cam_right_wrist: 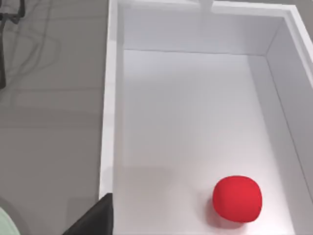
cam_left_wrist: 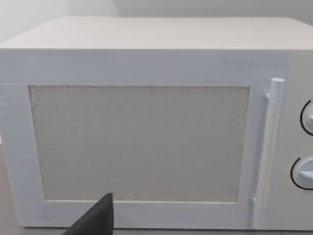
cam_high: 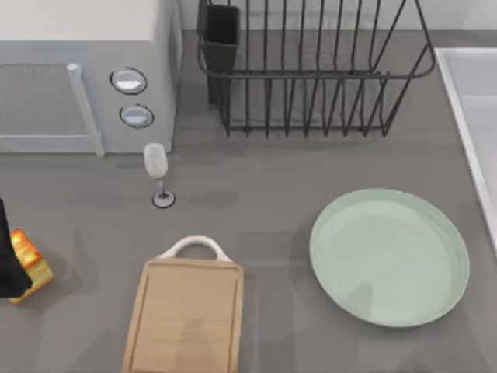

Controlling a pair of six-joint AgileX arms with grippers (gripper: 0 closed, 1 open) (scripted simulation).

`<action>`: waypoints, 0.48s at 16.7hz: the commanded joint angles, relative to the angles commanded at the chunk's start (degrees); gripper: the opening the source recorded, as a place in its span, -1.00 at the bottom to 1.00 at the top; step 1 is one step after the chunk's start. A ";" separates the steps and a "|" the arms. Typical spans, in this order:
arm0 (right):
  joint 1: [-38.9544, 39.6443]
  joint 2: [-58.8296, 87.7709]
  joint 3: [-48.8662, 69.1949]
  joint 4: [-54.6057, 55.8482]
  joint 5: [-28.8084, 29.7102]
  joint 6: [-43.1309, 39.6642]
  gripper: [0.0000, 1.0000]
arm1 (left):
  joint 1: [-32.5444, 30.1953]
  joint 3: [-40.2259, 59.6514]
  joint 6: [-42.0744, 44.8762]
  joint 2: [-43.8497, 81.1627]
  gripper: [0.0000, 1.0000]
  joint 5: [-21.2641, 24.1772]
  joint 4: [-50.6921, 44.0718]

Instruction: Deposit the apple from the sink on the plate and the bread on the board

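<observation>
2 pickups remain. The left end effector (cam_high: 9, 264) meets the bread (cam_high: 29, 261) at the surface's left edge; I cannot tell its grip. The apple (cam_right_wrist: 237, 199) lies in the sink (cam_right_wrist: 108, 98). Board (cam_high: 186, 315) and plate (cam_high: 388, 256) wait bare.

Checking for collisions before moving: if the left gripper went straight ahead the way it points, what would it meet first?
Most likely the white microwave's speckled door, which the left gripper's dark fingertip faces squarely in the left wrist view; how far off it stands is unclear.
</observation>
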 joint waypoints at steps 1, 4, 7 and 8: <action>-0.90 6.34 4.89 -3.12 0.01 -0.84 1.00 | 0.00 0.00 0.00 0.00 1.00 0.00 0.00; -3.61 25.84 19.77 -12.57 0.03 -3.39 1.00 | 0.00 0.00 0.00 0.00 1.00 0.00 0.00; -6.18 44.63 33.95 -21.50 0.06 -5.79 1.00 | 0.00 0.00 0.00 0.00 1.00 0.00 0.00; -6.96 50.44 38.31 -24.25 0.07 -6.53 1.00 | 0.00 0.00 0.00 0.00 1.00 0.00 0.00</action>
